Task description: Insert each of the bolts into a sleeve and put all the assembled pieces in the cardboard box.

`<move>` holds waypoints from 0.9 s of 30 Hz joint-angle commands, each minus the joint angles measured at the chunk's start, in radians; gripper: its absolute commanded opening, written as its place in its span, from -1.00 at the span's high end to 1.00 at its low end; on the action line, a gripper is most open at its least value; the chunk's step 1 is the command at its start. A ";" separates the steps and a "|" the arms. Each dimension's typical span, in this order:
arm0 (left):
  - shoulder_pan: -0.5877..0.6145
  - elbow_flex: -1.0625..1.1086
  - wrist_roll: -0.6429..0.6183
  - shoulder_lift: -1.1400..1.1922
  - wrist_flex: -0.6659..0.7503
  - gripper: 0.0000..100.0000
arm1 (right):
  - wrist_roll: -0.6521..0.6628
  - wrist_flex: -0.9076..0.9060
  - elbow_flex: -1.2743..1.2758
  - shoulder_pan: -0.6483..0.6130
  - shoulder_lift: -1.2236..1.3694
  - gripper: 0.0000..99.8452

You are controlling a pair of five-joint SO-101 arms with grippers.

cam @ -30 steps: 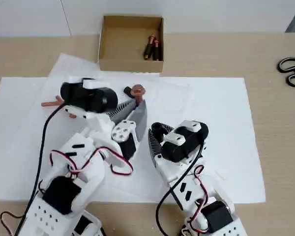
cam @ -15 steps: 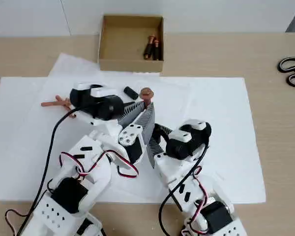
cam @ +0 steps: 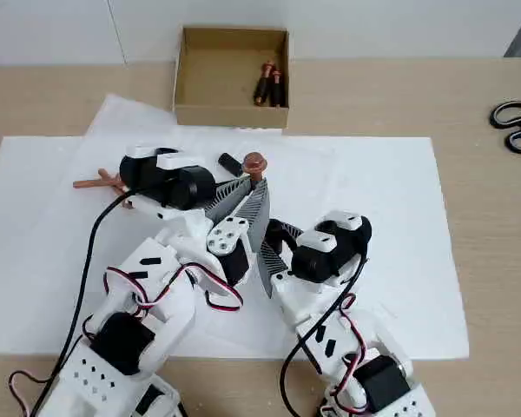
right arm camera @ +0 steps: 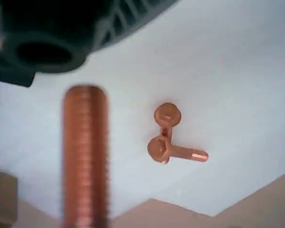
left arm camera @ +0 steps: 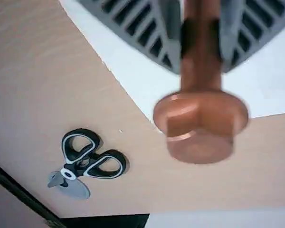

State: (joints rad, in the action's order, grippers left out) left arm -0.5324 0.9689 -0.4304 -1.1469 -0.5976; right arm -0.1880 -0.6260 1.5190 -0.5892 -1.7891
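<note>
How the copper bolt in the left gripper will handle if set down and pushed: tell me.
The bolt looks rigid, and its threaded shank, clamped in the left gripper, probably resists slipping. Laid flat, it would likely roll in a curve, since its head is wider than the shank; the flat-sided head may stop it.

High camera looks down over the whole worktop (cam: 399, 95); both wrist cameras sit very close to the bolt (cam: 254, 162) all three share.

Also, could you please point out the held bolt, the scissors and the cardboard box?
bolt (left arm camera: 201, 124), left wrist view, on its head.
scissors (left arm camera: 67, 174), left wrist view, on the pivot.
cardboard box (cam: 230, 116), high view, on its near wall.
</note>
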 commanded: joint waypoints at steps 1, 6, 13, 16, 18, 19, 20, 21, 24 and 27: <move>0.005 -0.005 -0.006 -0.014 0.031 0.99 | -0.006 0.025 -0.014 -0.012 -0.018 0.99; 0.002 0.004 -0.006 -0.014 0.031 0.99 | -0.006 0.025 -0.015 -0.028 -0.015 0.99; 0.000 0.067 -0.006 -0.020 0.052 0.99 | -0.006 0.025 -0.025 -0.031 -0.016 0.99; 0.000 0.077 -0.006 -0.020 0.058 0.99 | -0.006 0.025 -0.025 -0.031 -0.018 0.99; 0.000 0.074 -0.006 -0.020 0.058 0.99 | -0.006 0.025 -0.025 -0.033 -0.018 0.99; 0.000 0.070 -0.006 -0.020 0.058 0.99 | -0.006 0.025 -0.025 -0.033 -0.018 0.99; 0.000 0.068 -0.006 -0.020 0.060 0.99 | -0.006 0.025 -0.025 -0.033 -0.018 0.99; 0.000 0.067 -0.006 -0.020 0.068 0.99 | -0.006 0.025 -0.025 -0.036 -0.018 0.99; 0.003 0.067 -0.006 -0.018 0.087 0.99 | -0.006 0.025 -0.025 -0.050 -0.015 0.99; 0.003 0.068 -0.006 -0.018 0.087 0.99 | -0.006 0.025 -0.025 -0.050 -0.015 0.99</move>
State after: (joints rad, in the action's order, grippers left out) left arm -0.5278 1.0487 -0.4304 -1.1515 -0.5378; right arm -0.1880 -0.6260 1.5205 -0.6337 -1.7891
